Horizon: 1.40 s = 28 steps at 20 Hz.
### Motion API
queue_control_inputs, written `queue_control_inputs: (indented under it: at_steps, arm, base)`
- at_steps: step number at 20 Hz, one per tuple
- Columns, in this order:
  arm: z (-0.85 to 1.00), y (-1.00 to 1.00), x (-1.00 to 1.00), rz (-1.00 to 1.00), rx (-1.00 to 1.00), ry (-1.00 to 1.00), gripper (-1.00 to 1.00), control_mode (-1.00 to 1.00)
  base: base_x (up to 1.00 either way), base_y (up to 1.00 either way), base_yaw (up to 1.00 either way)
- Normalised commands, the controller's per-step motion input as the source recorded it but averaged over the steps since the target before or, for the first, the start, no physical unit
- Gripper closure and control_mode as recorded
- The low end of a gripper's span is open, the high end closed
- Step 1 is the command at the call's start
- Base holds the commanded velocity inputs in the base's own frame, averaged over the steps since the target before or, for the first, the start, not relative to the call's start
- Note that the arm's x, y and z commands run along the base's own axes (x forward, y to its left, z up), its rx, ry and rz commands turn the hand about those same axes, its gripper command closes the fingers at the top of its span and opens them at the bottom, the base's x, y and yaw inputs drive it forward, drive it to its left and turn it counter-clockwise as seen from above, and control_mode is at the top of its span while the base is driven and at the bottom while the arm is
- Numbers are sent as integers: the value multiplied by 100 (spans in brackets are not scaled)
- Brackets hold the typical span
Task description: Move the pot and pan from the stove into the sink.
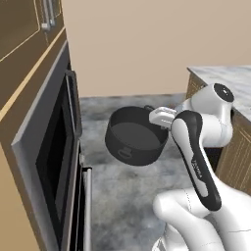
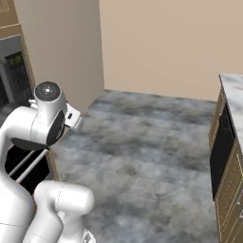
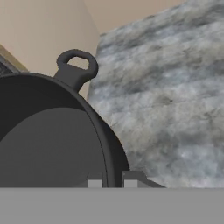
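While the pot [image 1: 133, 136] hangs in mid-air over the grey floor [image 2: 142, 142], at about nine o'clock from the arm's elbow, the gripper [image 3: 113, 177] is clamped on its rim. Its trip to the sink looks half done, and the pan remains.

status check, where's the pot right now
Gripper shut on pot rim. Pot held in the air, tilted, over the floor. Oven close on its left.
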Motion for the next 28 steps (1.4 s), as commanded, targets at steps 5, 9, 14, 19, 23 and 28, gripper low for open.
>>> queue_control_inputs:
  at_steps: [5, 9, 14, 19, 23, 28]
  arm:
    - [0, 0, 0, 0, 0, 0, 100, 100]
    - [0, 0, 0, 0, 0, 0, 100, 100]
    - [0, 0, 0, 0, 0, 0, 100, 100]
    - [0, 0, 0, 0, 0, 0, 100, 100]
    - [0, 0, 0, 0, 0, 0, 100, 100]
    - [0, 0, 0, 0, 0, 0, 100, 100]
  base:
    - [85, 23, 0]
    - [54, 2, 1]
    - [36, 0, 1]
    - [0, -19, -8]
    - [15, -24, -34]
    - [17, -14, -39]
